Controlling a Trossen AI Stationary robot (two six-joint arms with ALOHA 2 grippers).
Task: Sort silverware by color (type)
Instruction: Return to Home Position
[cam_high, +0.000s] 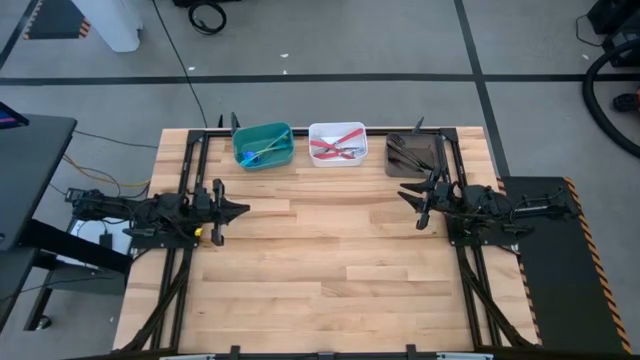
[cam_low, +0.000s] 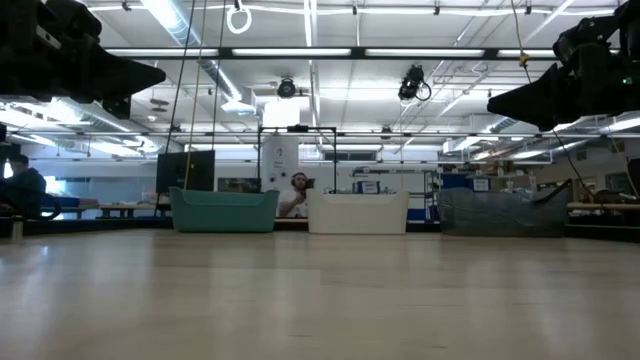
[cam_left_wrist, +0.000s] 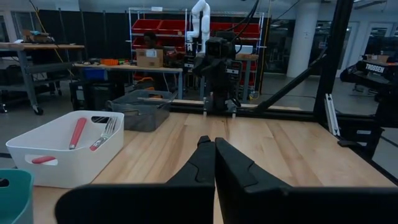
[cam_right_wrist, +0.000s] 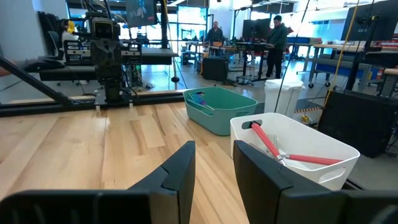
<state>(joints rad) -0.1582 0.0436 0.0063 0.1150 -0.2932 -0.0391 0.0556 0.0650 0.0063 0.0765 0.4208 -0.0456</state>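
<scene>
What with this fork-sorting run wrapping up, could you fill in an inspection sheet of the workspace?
Surface: wooden table, no loose forks seen.
Job's things: blue forks in teal bin, red forks in white bin, dark forks in brown bin.
Clutter: nothing seen.
Pincers: left pincer shut, right pincer slightly open, both empty, raised at the table's sides.
Cables: thin cables beside the table's left edge; black cable loop on the floor.
Surroundings: workshop, people at benches beyond.
</scene>
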